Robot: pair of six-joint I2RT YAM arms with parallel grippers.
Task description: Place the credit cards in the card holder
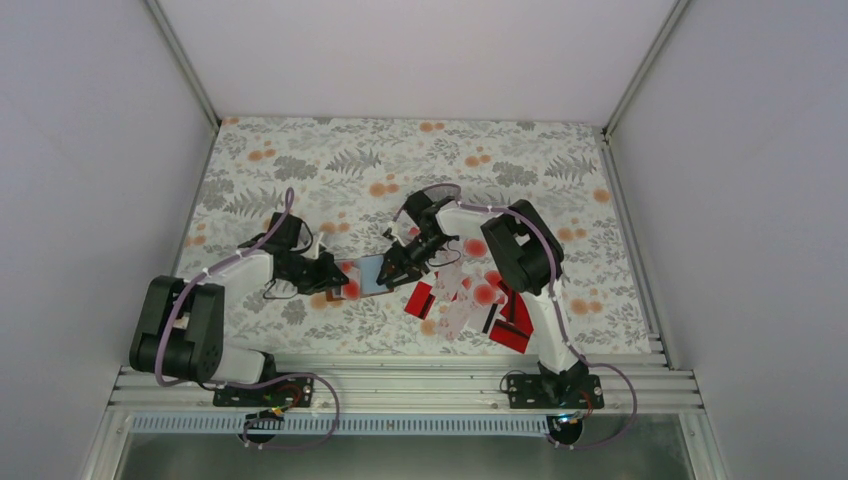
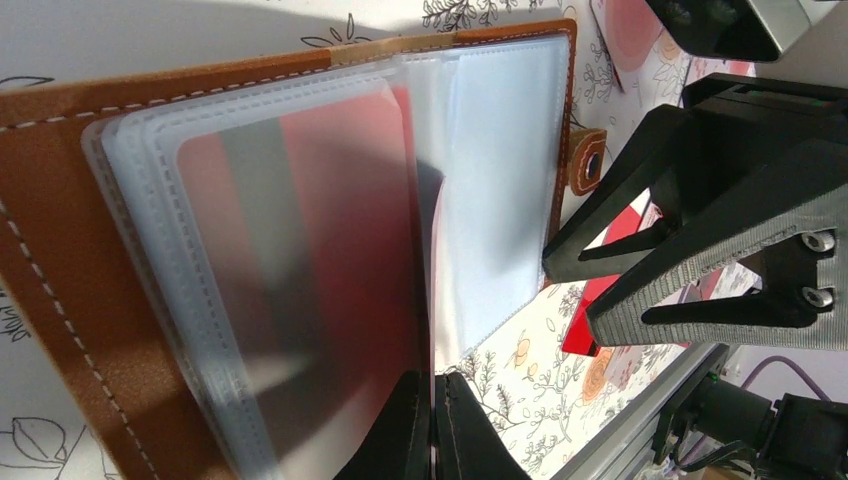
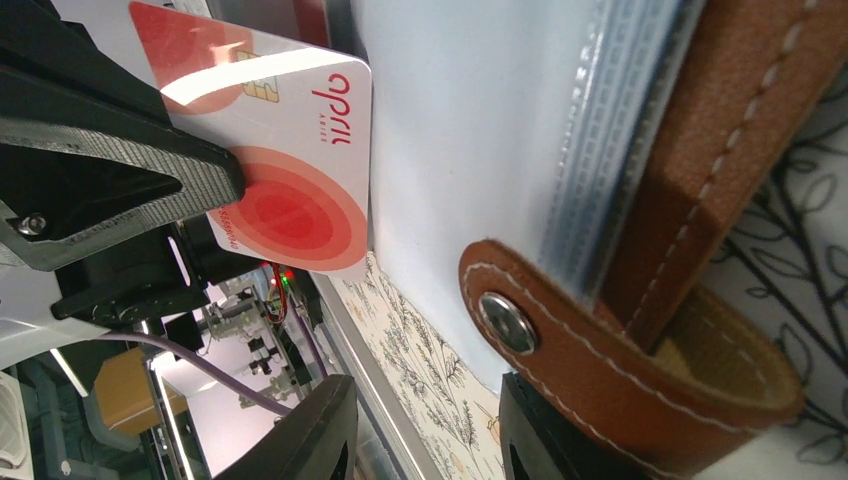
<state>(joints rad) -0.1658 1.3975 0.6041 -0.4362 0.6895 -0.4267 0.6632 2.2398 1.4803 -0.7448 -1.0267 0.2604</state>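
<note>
Pressed together on a white and red card, that's how we find the jaws of the left gripper (image 2: 432, 432), holding it over the open card holder (image 2: 50, 300). The right gripper (image 3: 430, 400) has its jaws spread with the holder's free edge between them.

Big picture first: the floral table (image 1: 330, 160) carries everything, and the holder sits near its middle, between the two grippers, pages fanned out. Right of it, under the right arm, we've got the loose heap of credit cards (image 1: 470, 300), red ones and white ones overlapping.

Inside the holder, one red card (image 2: 340, 220) with a dark stripe already sits in a frosted sleeve. Smaller yet, a white card with red blotches (image 3: 300, 190) shows just beside the pale page, partly behind the left gripper, which grips it. Smallest of all, the snap strap (image 3: 560, 330) curls at the holder's edge.

Our read: we're mid-loading, one card in, most to go. The next move, we'd say, calls for the right gripper to take the holder by its edge and steady it, the left lining its card up flat with a sleeve mouth.
</note>
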